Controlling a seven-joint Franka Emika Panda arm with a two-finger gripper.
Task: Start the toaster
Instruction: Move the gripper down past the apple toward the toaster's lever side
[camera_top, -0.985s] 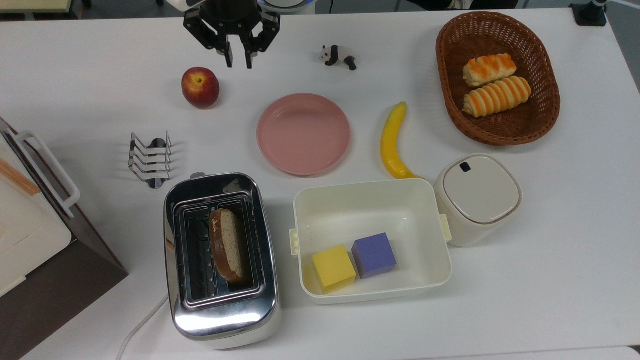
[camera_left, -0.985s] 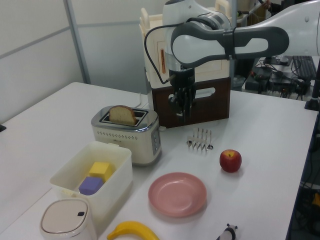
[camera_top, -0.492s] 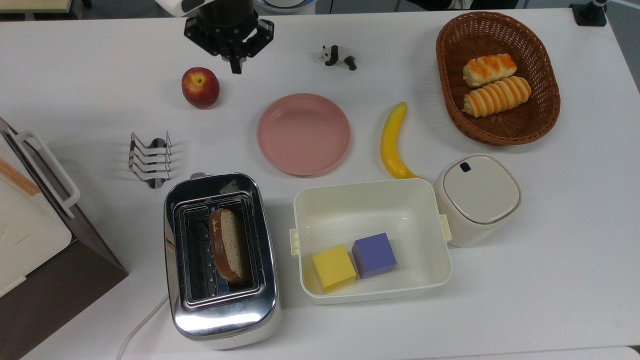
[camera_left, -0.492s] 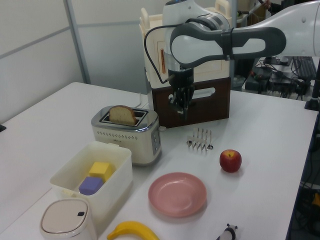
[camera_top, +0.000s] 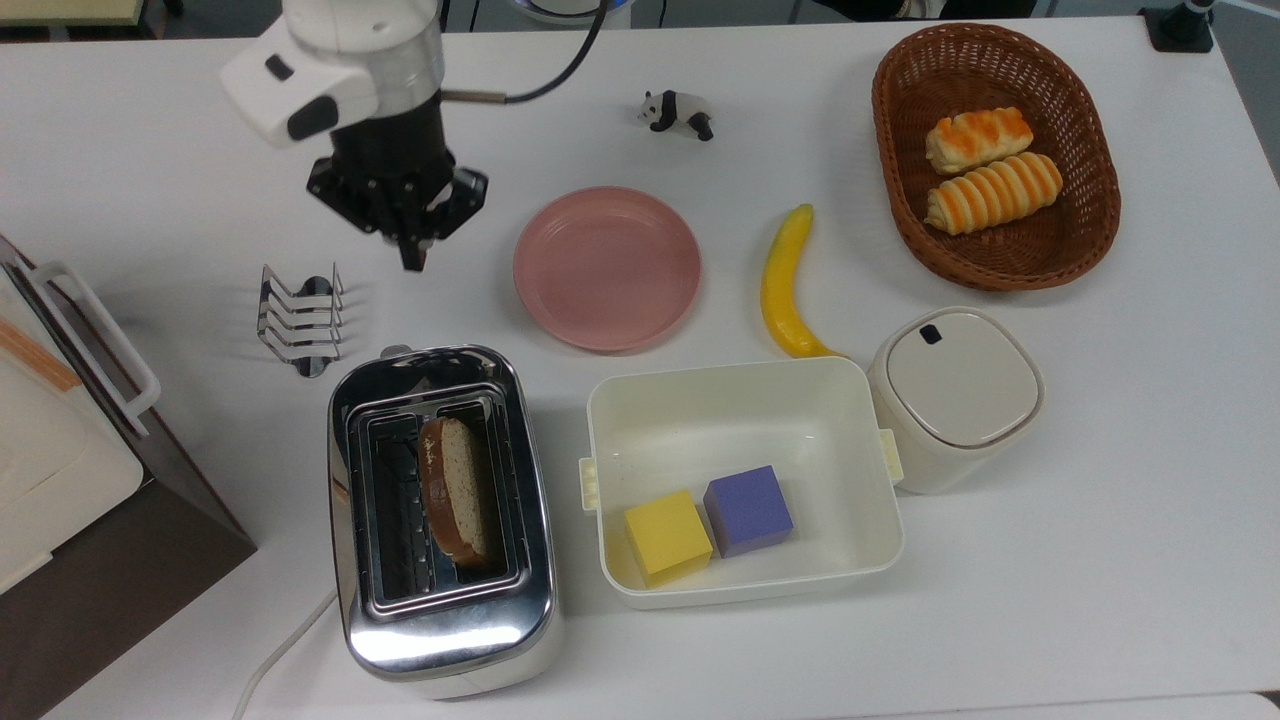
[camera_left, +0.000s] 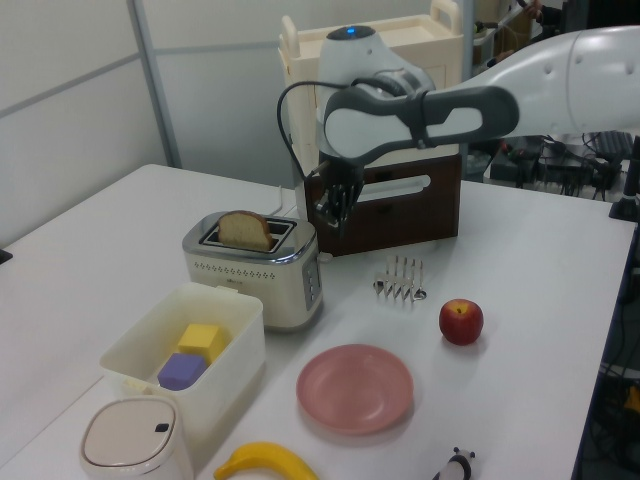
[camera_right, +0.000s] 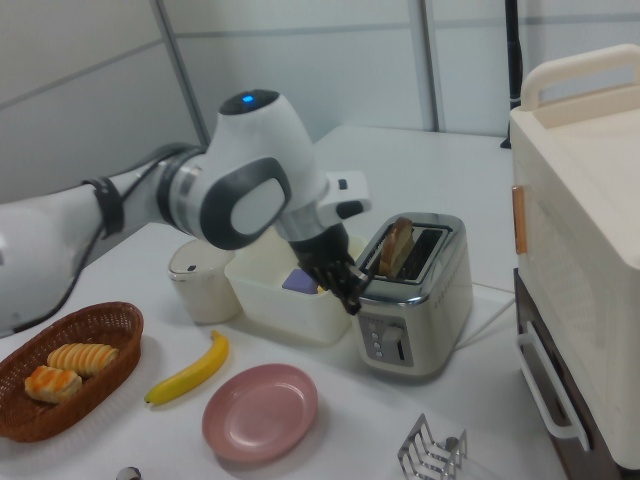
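The toaster (camera_top: 440, 620) stands near the front of the table, with a chrome top, a cream body (camera_left: 262, 285) and a slice of bread (camera_top: 455, 490) upright in one slot. Its small lever (camera_top: 395, 351) sticks out at the end facing the arm; that end panel (camera_right: 388, 338) also carries the controls. My gripper (camera_top: 410, 258) hangs above the table between the wire toast rack and the pink plate, a short way beyond the lever end. Its fingers are shut on nothing. In the right view the gripper (camera_right: 352, 300) points down beside the toaster's upper corner.
A wire toast rack (camera_top: 300, 318) stands at the top view's left of the gripper, a pink plate (camera_top: 606, 268) at its right. A white bin (camera_top: 720, 372) with two cubes sits beside the toaster. A large box appliance (camera_top: 60, 450) occupies the top view's left edge. An apple (camera_left: 461, 321) lies near the rack.
The fingers closed from open to shut. The arm then swung from the table's far edge toward the toaster's lever end, covering the apple in the top view.
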